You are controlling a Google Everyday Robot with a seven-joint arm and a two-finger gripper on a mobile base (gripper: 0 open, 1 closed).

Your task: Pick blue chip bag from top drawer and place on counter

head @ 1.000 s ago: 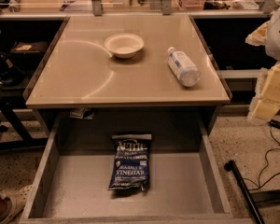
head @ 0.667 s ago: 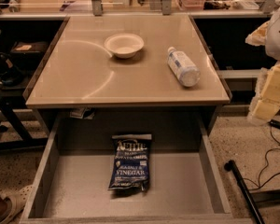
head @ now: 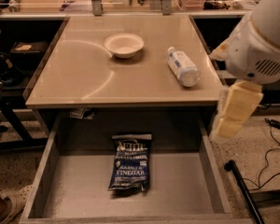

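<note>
Gripper: we see the gripper (head: 233, 113) at the right edge of the scene, hanging off the white arm (head: 259, 45). It is in the air beside the counter's right near corner and above the drawer's right wall. It holds nothing, and it is spread wide open.

Top drawer: the top drawer (head: 74, 190) is pulled out toward us below the counter's near edge. It is a wide, shallow grey tray with low side walls.

Drawer contents: the blue chip bag (head: 129, 162) is the only thing we see in it. The bag lies flat on the grey bottom, near the middle and a little toward the far side, with its white "Vinegar" lettering facing up. It is well apart from the gripper.

Counter: the counter (head: 84, 73) is a glossy beige tabletop beyond the drawer.

On the counter: a shallow white bowl (head: 124, 45) stands upright toward the far middle, and we see nothing inside it. A clear plastic bottle (head: 182, 66) lies on its side to the bowl's right, apart from it.

Floor, right: a dark pole (head: 242, 185) and loose cables (head: 270, 157) lie on the speckled floor.
</note>
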